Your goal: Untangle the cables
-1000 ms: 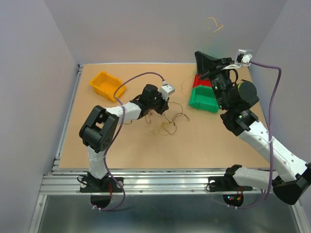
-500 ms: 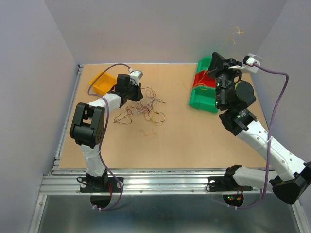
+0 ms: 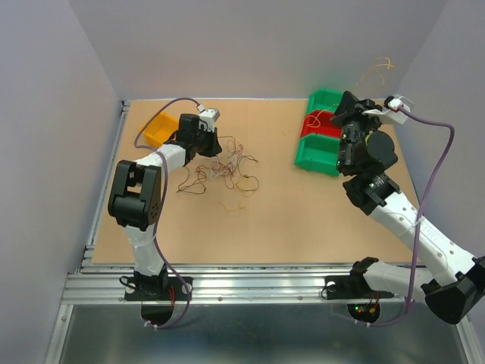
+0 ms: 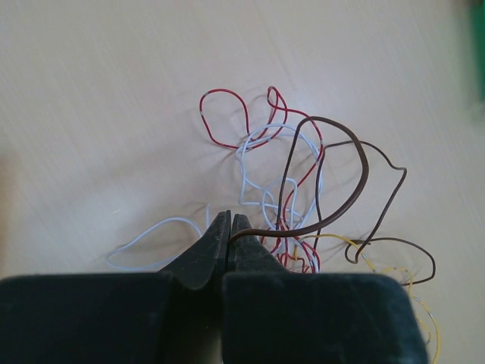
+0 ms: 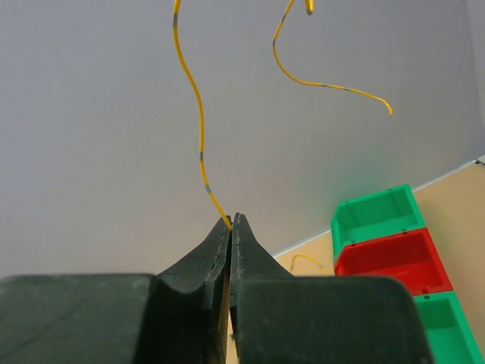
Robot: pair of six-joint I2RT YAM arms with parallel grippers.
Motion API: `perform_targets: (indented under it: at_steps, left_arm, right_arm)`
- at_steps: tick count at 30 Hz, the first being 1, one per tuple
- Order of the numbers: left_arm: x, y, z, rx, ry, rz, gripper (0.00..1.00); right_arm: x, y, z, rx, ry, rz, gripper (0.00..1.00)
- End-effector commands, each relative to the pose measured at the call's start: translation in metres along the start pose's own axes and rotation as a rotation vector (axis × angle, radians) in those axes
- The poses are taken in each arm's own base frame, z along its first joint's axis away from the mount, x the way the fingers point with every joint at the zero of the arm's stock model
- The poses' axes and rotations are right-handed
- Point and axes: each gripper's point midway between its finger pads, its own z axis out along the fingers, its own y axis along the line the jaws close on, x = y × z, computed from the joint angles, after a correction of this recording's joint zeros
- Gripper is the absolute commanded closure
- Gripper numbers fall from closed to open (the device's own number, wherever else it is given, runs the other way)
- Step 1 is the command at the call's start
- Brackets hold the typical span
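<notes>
Two pincers, both pinched tight. My left pincer point(image 4: 229, 221) is closed on the end of a brown wire point(image 4: 362, 155), low over the worktop point(image 3: 303, 220) near the yellow bin point(image 3: 158, 130). That wire arcs away from the tips and loops back through the cables point(image 3: 227, 165), a loose clump of red, white, brown and yellow strands lying just beside the pincer. My right pincer point(image 5: 233, 221) is clamped on a yellow wire point(image 5: 199, 129) and holds it high in the air by the green and red bins point(image 3: 317, 158), well apart from the clump; it looks free of the rest.

To do this step well, I judge I should draw the brown wire out slowly and low, away from the clump, watching where it crosses the red and white loops. If the whole clump drags along, I should stop and pull from another angle rather than tighten a knot.
</notes>
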Motion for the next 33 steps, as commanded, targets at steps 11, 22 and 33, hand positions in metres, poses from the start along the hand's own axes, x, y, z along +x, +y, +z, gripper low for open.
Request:
perform_targets:
  at_steps: [11,22,33]
  left_arm:
    - [-0.026,-0.014,-0.007,0.064,-0.083,0.051,1.00]
    - [-0.031,-0.019,-0.013,0.079,-0.103,0.062,1.00]
    - [-0.032,-0.023,-0.018,0.092,-0.115,0.067,1.00]
  right_arm:
    - [0.061,-0.050,0.047,0.075,0.043,-0.018,1.00]
    - [0.120,-0.096,0.059,0.151,0.109,-0.027,0.99]
    - [0.157,-0.136,0.036,0.252,0.212,-0.115,0.99]
